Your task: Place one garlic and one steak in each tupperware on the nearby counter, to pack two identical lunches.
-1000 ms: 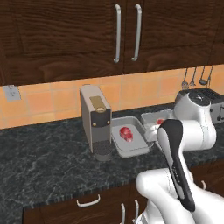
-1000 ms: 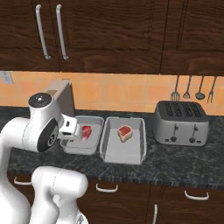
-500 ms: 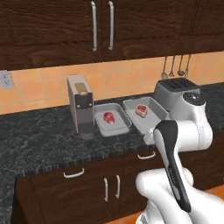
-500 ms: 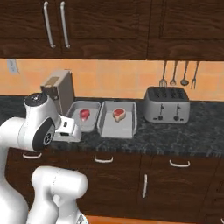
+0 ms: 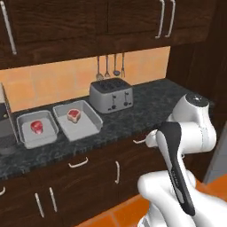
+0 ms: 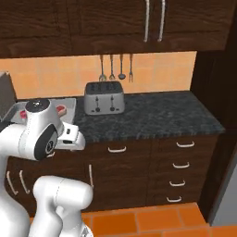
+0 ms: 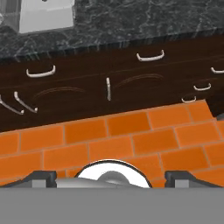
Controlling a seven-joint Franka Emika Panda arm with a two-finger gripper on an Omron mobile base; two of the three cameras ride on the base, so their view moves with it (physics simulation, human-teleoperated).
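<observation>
Two light-grey tupperware stand side by side on the dark counter (image 5: 133, 116). The left tupperware (image 5: 25, 138) holds a deep red steak (image 5: 37, 127). The right tupperware (image 5: 86, 124) holds a pinkish steak (image 5: 73, 115) with a pale rim. From the right base view my arm hides most of them, leaving a rim (image 6: 69, 102) and a bit of red steak (image 6: 61, 109). No garlic is in view. My gripper (image 7: 111, 177) is open and empty, well back from the counter, pointing down at the floor.
A silver toaster (image 5: 111, 95) stands right of the tupperware, with utensils (image 5: 108, 66) hanging on the wall above it. A dark appliance (image 5: 3, 119) sits at the far left. Brown cabinets (image 7: 109, 83) with silver handles meet an orange tile floor (image 7: 131, 140). A drawer stack (image 6: 180, 171) lies at the right.
The whole scene has shifted: the base has backed away and turned right, so the counter and tupperware now sit farther off and to the left. The gripper stays open.
</observation>
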